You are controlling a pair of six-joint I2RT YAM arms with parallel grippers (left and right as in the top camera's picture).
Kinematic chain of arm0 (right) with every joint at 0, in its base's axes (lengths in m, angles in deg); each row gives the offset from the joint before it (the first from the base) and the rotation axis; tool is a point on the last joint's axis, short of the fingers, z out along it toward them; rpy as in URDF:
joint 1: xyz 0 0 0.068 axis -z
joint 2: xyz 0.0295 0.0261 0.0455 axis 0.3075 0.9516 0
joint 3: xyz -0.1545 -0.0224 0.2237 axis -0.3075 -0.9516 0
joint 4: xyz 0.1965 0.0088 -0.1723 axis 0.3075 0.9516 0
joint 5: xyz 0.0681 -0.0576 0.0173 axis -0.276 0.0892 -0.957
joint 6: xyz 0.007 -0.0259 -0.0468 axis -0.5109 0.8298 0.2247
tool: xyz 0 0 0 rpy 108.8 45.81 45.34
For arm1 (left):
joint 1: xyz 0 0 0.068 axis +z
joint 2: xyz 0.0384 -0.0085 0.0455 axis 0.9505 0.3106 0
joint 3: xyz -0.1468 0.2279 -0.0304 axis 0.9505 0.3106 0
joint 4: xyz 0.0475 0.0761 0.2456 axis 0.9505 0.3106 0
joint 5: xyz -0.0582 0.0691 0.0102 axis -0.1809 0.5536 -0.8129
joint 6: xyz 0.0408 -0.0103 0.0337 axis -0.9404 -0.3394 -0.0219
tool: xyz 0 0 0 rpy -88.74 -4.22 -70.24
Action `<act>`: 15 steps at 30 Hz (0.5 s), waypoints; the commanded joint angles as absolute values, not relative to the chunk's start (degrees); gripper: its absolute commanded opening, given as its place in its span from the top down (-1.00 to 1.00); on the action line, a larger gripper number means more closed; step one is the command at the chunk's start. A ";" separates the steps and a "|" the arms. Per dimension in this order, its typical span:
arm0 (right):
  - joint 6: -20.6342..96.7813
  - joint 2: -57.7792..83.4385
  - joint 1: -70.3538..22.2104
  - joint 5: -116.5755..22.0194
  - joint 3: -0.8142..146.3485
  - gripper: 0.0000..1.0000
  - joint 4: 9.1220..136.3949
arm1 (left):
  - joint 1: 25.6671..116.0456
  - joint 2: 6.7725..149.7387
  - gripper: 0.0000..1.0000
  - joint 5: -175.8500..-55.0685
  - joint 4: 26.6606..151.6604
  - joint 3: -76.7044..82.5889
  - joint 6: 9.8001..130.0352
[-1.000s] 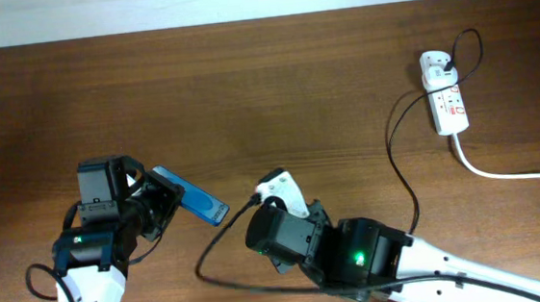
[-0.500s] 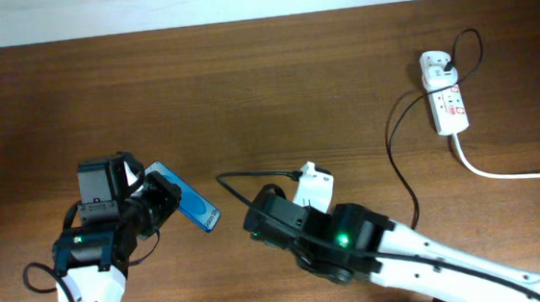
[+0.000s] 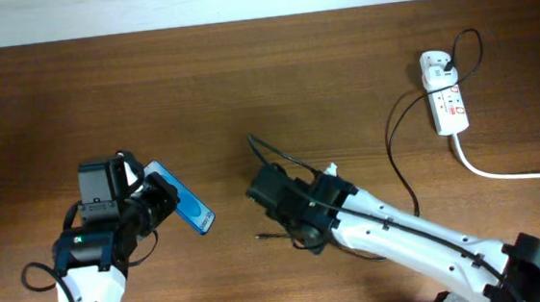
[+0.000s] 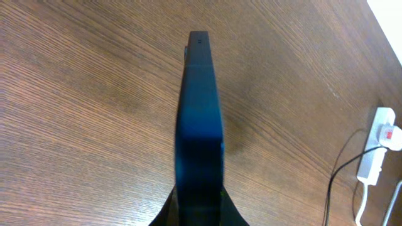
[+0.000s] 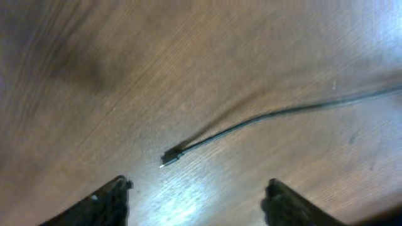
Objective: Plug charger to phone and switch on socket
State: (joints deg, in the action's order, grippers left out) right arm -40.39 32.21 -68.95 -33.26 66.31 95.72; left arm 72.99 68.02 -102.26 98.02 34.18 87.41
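My left gripper [image 3: 156, 204] is shut on the phone [image 3: 184, 212], whose blue screen is tilted above the table at front left. The left wrist view shows the phone edge-on [image 4: 200, 119] between the jaws. The charger cable [image 3: 393, 151] runs from its adapter in the socket [image 3: 444, 94] at back right to under my right arm. Its plug tip [image 3: 259, 236] lies on the table. In the right wrist view the plug tip [image 5: 171, 156] lies just ahead of my open, empty right gripper [image 5: 198, 198]. My right gripper [image 3: 281, 220] hovers right of the phone.
The socket's thick white cord [image 3: 513, 172] curves off to the right edge. A loop of black cable [image 3: 268, 153] rises just behind my right wrist. The socket also shows far right in the left wrist view [image 4: 377, 144]. The table's back edge meets a white wall.
My right arm has swung and turned, and its wrist now points down over the plug tip lying on the table. The cable loop has shifted right. The phone has turned slightly.
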 commanded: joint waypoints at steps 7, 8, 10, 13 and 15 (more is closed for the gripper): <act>50.69 26.70 -59.69 -34.31 66.07 -0.61 95.85 | 72.83 67.25 1.00 -99.57 97.65 33.32 86.63; 54.29 26.76 -59.69 -34.31 66.05 -0.60 95.85 | 72.83 67.25 1.00 -99.57 97.65 33.32 86.85; 56.87 27.00 -59.67 -34.52 65.17 -0.59 93.97 | 72.83 67.25 1.00 -99.55 97.70 33.32 87.76; 60.54 27.99 -59.67 -38.46 61.83 -0.56 90.65 | 72.83 67.25 1.00 -99.57 97.76 33.32 91.50; 68.17 28.69 -59.95 -47.16 61.15 -0.57 90.47 | 72.83 67.25 1.00 -99.50 97.98 33.32 93.49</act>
State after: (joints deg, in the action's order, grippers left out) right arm 58.73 27.92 -59.62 -38.55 61.94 90.82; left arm 72.99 68.02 -99.72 98.07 34.18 90.21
